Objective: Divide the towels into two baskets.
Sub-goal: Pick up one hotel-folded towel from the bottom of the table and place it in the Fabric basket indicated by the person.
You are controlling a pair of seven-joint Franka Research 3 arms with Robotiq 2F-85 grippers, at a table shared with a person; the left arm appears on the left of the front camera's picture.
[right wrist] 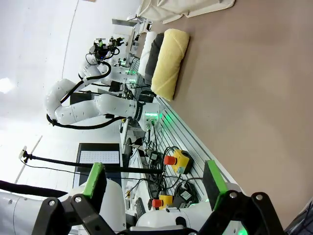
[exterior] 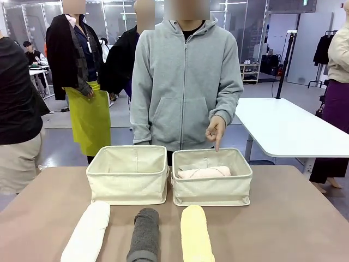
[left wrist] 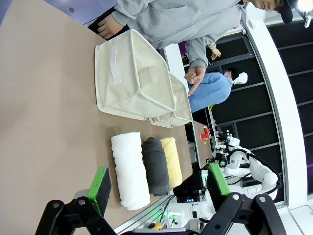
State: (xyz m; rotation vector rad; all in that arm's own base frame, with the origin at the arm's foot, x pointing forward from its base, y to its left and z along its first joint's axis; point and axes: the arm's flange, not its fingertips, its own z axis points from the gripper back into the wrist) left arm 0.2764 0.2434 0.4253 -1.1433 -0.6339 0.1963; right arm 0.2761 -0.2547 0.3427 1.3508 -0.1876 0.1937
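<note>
Dark grey towel at six o'clock looks soft and light: pinch its middle deep; your left gripper and right gripper gape empty.

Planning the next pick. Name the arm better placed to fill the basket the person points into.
Right, probably: the yellow towel lies just before that basket on the robot's right, nearest the open right gripper. The open left gripper faces the white towel first.
</note>
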